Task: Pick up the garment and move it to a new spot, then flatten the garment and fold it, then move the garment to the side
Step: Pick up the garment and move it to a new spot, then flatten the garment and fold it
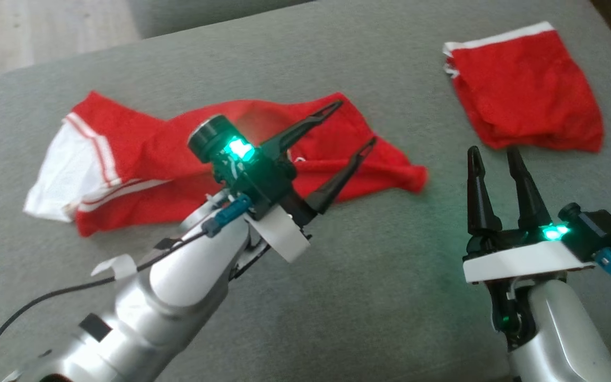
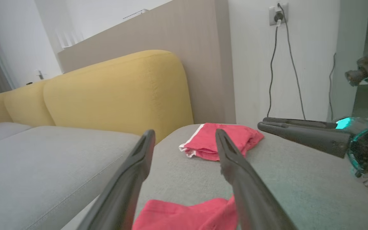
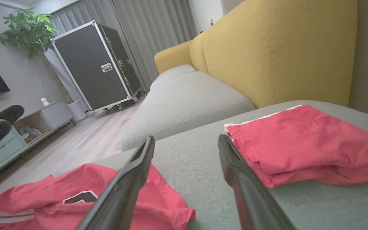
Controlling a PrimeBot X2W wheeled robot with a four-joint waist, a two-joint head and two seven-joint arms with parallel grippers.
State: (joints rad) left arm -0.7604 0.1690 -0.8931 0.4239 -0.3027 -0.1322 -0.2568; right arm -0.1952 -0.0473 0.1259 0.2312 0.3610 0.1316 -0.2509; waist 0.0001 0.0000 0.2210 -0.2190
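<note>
**End effectors**
- L gripper (image 1: 354, 122): jaws apart, nothing btwn them. Hovers over the right half of the garment (image 1: 141, 154), tips slanting up and right.
- R gripper (image 1: 493, 153): jaws apart, empty. Over bare grey cushion (image 1: 380, 276), tips just short of the folded red piece (image 1: 523, 90).

**Risks (est.)**
- Cloth is bunched, so a pinch on a ridge prob. takes 2+ layers. It then lifts as a lump and won't spread flat.
- A single-corner grab lets the rest trail and twist further.
- Both items are red and the R gripper sits near the folded one. A loose reach may nudge it or take the wrong item.
- Garment's left end looks fairly near the cushion edge, so a pull that way may slide it off.

**Garment**
- Red top. White sleeve w/ red stripes at the left end; dark white-edged patch in the right wrist view.
- Lies on the grey cushion, left-centre in the head view, well apart from the folded piece.
- Crumpled and twisted mid-length. Not flat, not folded.
</note>
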